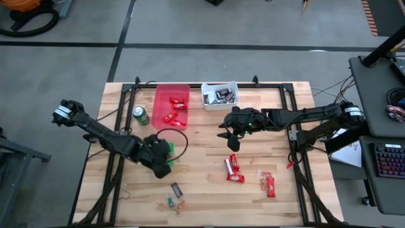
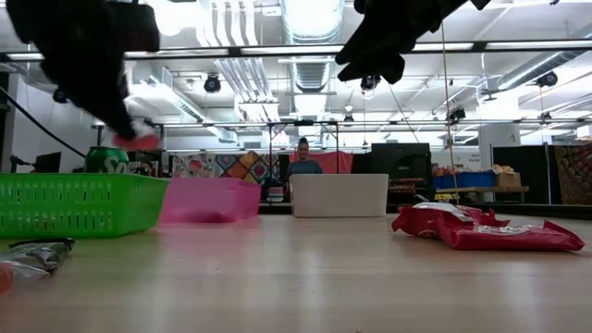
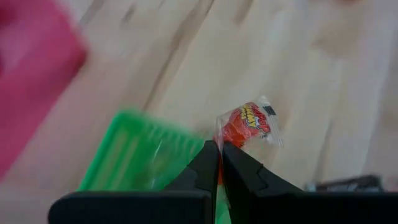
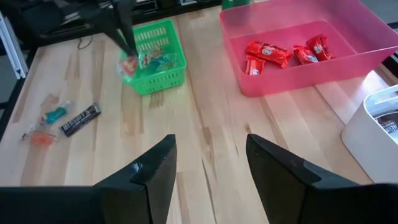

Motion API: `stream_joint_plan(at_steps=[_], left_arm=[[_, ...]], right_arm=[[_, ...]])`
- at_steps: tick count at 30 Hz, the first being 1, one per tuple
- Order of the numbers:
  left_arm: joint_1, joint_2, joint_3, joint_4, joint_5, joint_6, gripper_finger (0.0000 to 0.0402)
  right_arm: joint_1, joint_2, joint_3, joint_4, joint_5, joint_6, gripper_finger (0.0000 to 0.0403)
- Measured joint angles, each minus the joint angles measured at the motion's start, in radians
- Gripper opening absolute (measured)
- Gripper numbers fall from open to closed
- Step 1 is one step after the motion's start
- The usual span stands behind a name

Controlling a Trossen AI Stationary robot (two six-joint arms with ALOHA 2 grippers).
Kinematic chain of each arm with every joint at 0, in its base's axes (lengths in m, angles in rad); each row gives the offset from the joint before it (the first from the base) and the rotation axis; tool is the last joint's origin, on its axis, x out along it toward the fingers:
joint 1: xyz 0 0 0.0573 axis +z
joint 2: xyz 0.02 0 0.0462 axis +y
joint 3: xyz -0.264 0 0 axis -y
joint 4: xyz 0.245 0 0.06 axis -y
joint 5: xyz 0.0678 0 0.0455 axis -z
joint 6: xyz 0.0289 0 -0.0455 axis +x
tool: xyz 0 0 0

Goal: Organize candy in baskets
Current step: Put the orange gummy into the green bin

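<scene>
The left claw [image 3: 219, 149] is clenched on a small sweet in a clear wrapper with a red and yellow print [image 3: 249, 124], and it holds this sweet in the air at the edge of the small bright green square plastic basket [image 1: 166, 151]. In the right wrist view some mixed-colour pieces [image 4: 152, 61] lie inside this green basket.

The right claw [image 4: 208, 163] is released, its two dark fingers stand well apart with nothing between them. It hangs above the light wooden surface [image 1: 209, 190], near the white rectangular basket [image 1: 220, 95], which contains dark and silver mini bars [image 1: 223, 96].

The long translucent red basket [image 1: 171, 104] stands between the green basket and the white one, at the far side of the surface. It has several red-wrapped bars [image 1: 175, 109] inside. A green soda can [image 1: 140, 115] stands just beside it.

More candy is loose on the surface: two red-wrapped bars [image 1: 233, 168] in front of the right claw, another red one [image 1: 269, 183] near them, one dark mini bar [image 1: 176, 189] and some small colourful pieces [image 1: 174, 202] near the front edge.

In the low view, a person [image 2: 302, 159] sits in the room behind the surface.
</scene>
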Motion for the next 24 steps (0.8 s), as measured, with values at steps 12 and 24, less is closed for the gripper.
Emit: stream_joint_plan(at_steps=[12, 24], left_arm=[[0.000, 0.060, -0.004, -0.213, 0.137, -0.156, 0.0001], [0.000, 0.071, 0.021, -0.342, 0.134, -0.212, 0.0089]], right_arm=[[0.000, 0.000, -0.007, 0.000, 0.000, -0.003, 0.0187], [0.000, 0.000, -0.020, -0.028, 0.000, 0.134, 0.0187]])
